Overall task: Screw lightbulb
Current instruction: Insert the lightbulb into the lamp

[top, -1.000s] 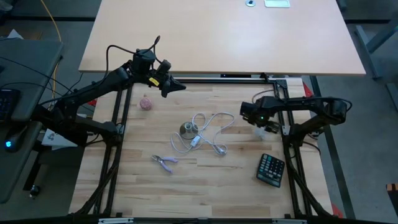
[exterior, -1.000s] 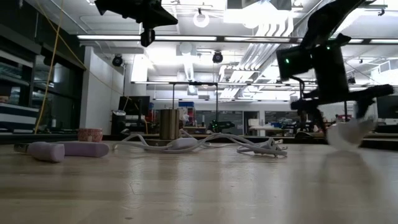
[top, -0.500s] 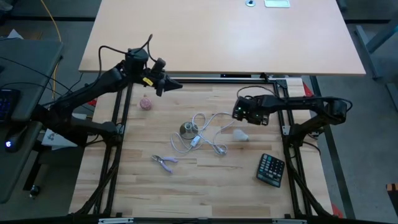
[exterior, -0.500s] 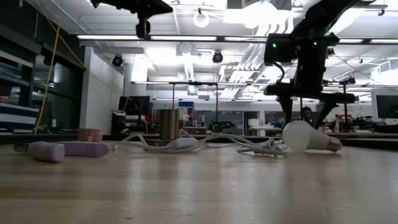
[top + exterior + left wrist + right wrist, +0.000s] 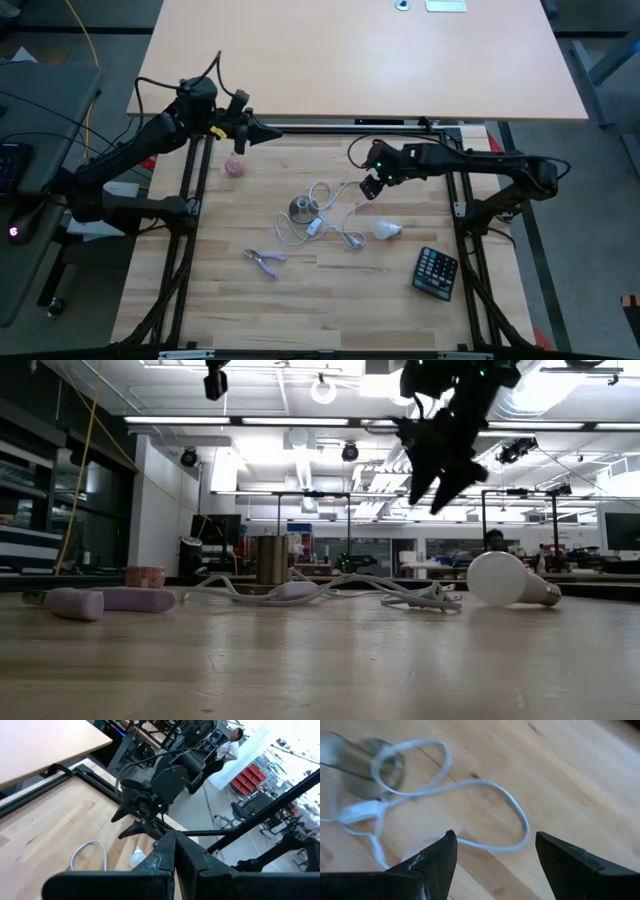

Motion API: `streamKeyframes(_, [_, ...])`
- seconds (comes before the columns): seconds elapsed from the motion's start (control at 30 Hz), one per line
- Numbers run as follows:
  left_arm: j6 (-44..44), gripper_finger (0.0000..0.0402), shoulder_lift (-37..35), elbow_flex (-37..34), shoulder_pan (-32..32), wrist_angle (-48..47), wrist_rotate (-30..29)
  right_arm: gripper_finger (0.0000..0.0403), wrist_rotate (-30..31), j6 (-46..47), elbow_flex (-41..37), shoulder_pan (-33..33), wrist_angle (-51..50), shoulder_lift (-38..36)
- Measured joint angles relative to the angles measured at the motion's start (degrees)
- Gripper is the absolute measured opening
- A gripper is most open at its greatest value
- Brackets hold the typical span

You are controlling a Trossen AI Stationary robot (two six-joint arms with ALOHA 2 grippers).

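Nearest the front edge in the high view, a black calculator (image 5: 436, 272) lies at lower right and a pair of small purple-handled pliers (image 5: 265, 261) at lower centre-left of the pale wooden table (image 5: 200, 310). Just beyond the calculator, the small white pear-shaped lightbulb (image 5: 387, 230) lies on its side, free of any grip, right of centre. A white cord (image 5: 340, 215) loops beside it to the round grey metal socket base (image 5: 302, 208) at centre. Above the cord, the right gripper (image 5: 368, 186) hangs with its 2 fingers apart, holding nothing. A small pink ball (image 5: 235, 166) sits at upper left. Beyond it, the left gripper (image 5: 268, 131) has its fingers pressed together, empty, over the table's far edge.
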Motion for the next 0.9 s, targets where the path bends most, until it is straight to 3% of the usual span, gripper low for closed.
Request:
streamKeyframes(0.3, [-1.31, 0.0, 0.02, 0.0, -0.02, -0.06, -0.02, 0.0265, -3.92, -4.22, 3.07, 0.15, -0.99, 0.0])
streamKeyframes(0.4, [-1.45, 0.0, 0.02, 0.0, -0.02, -0.06, -0.02, 0.029, -8.5, -7.7, 3.59, 0.07, -4.99, 0.0])
streamKeyframes(0.5, [-1.21, 0.0, 0.02, 0.0, -0.01, -0.03, -0.23, 0.0331, -8.73, -10.34, 3.59, 0.55, -9.38, 0.02])
streamKeyframes(0.67, [-1.14, 0.0, 0.04, 0.0, 0.02, -0.02, -0.3, 0.0384, -11.45, -3.09, 3.57, 0.6, -17.2, 0.03])
streamKeyframes(0.9, [1.31, 0.0, 0.24, 0.0, 0.02, 0.15, -0.5, 0.039, -15.13, 8.62, 3.54, 3.59, -29.15, 0.02])
